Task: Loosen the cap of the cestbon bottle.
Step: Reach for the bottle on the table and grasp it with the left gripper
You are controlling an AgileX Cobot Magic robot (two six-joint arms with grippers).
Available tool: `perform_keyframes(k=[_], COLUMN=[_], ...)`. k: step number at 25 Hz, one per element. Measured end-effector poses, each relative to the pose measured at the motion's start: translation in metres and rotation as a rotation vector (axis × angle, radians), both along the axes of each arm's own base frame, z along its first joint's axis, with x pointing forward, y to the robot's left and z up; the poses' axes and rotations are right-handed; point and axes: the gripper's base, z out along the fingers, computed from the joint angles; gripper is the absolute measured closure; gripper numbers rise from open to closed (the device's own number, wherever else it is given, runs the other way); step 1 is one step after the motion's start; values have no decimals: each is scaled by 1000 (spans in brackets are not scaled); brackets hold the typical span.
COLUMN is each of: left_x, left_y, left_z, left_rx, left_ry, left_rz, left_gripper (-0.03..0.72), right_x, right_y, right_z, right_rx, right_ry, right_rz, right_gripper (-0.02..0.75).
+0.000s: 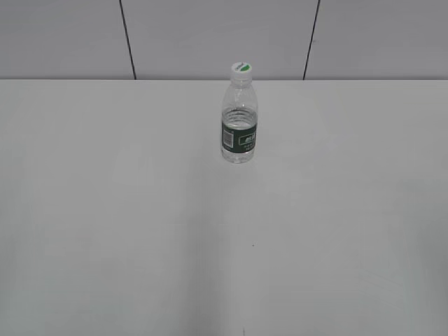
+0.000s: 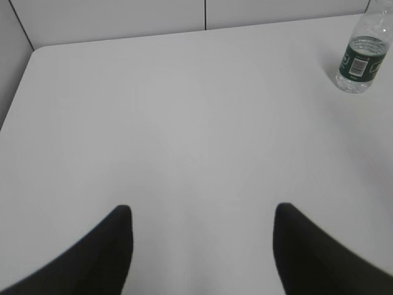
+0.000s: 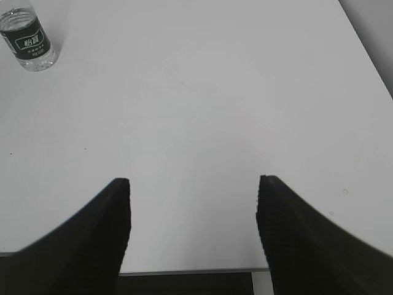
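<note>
We have not begun: our left hand (image 2: 202,246) and right hand (image 3: 193,227) both hover spread wide and empty over the white desk (image 1: 105,231). The small clear ribbed plastic bottle with the dark green label band (image 1: 239,122) stands upright, well ahead and right of the left hand, ahead and left of the right. Its small round white screw cap with a green mark (image 1: 241,68) sits on top, untouched. Next, we judge, one hand must steady the body while the other closes on the cap to twist.

In both wrist views your cestbon bottle (image 2: 362,58) loses its top beyond the upper edge. Its label print is too small to read.
</note>
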Motion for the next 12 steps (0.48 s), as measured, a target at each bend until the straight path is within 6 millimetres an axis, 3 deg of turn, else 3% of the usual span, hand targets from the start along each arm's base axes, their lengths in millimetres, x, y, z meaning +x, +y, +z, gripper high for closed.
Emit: perform_keyframes(k=[12], left_x=[0], left_y=[0], left_z=[0], left_rx=[0], left_ry=[0], left_rz=[0], left_gripper=[253], right_x=[0], right_y=[0], right_z=[0], right_rx=[0], right_ry=[0], right_rz=[0], right_gripper=[239])
